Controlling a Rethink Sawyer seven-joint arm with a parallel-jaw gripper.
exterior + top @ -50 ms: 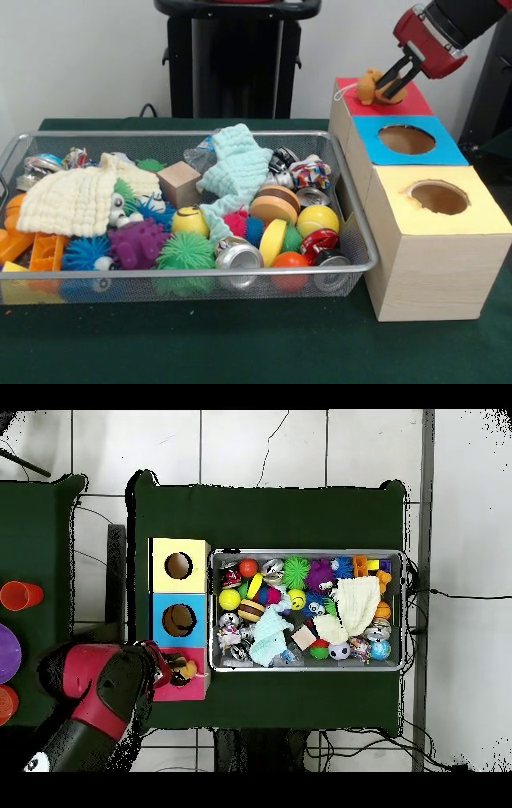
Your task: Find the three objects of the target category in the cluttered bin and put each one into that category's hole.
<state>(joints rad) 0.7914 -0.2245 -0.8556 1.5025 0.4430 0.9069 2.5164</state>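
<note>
Gripper (394, 82): red-and-black, closed round a small tan plush toy (370, 86), poised over the red-topped box (412, 102); toy sits at or just above that lid, contact not certain.

Wire bin (362, 232): largest item, packed with clutter; contents include a cream knitted cloth (68, 200), a mint cloth (240, 164), a purple spiky ball (138, 242), a green spiky ball (186, 252), a wooden cube (178, 182), a crushed can (238, 258) and a yellow ball (318, 219).

Box row: yellow-topped box (464, 224) nearest, blue-topped box (444, 148) in the middle, the red-topped one farthest, all just beside the bin.

Step in hand, as judged: dropping the toy into the red hole. Done well, the toy would be centred over the opening before release, and let go low so it cannot bounce onto the lid or catch on the rim.

Views compared: front view shows the fingers and the grip plainly, but the red hole lies hidden behind toy and gripper. Overhead view shows all three boxes in line and the toy (181, 669) over the red lid, with the arm (100, 689) covering the box's near part.
</note>
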